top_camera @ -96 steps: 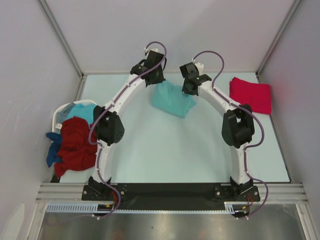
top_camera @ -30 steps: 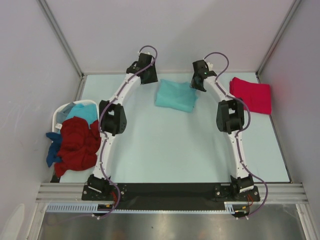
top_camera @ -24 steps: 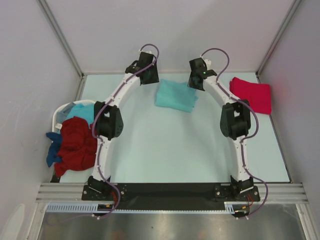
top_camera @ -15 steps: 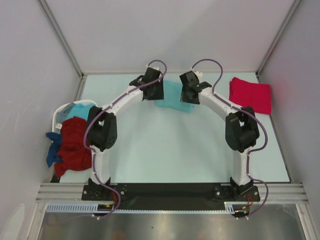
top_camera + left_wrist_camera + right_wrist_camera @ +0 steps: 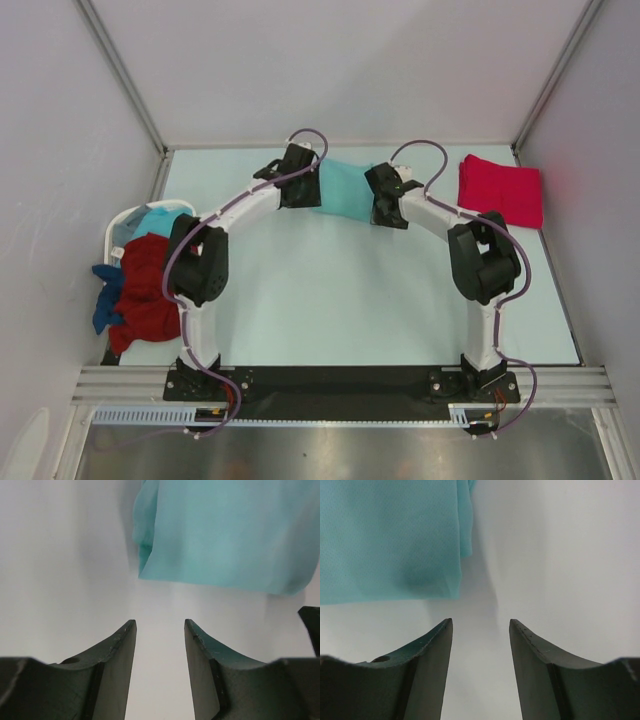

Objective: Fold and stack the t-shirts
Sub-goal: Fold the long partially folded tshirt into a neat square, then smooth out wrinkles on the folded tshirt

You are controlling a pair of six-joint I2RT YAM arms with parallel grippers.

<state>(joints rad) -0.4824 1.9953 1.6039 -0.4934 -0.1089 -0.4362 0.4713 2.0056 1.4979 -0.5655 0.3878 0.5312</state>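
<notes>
A light teal t-shirt (image 5: pixel 345 188) lies folded flat at the far middle of the table. My left gripper (image 5: pixel 300 190) is over its left edge, my right gripper (image 5: pixel 386 206) over its right edge. In the left wrist view the teal t-shirt (image 5: pixel 230 530) lies ahead and to the right of the left gripper (image 5: pixel 160 625), which is open over bare table. In the right wrist view the teal t-shirt (image 5: pixel 390 535) lies ahead and to the left of the right gripper (image 5: pixel 481 622), also open and holding nothing. A folded pinkish-red t-shirt (image 5: pixel 500 188) rests at the far right.
A white laundry basket (image 5: pixel 118 232) stands at the left edge. It holds a light blue shirt (image 5: pixel 160 222), a dark red one (image 5: pixel 150 290) heaped on top, and a blue one (image 5: pixel 103 310) hanging over its side. Walls close the table on three sides.
Both arms have come from the shirt's far corners toward me, and now flank its left and right edges. The teal shirt stays flat; both grippers have opened.
</notes>
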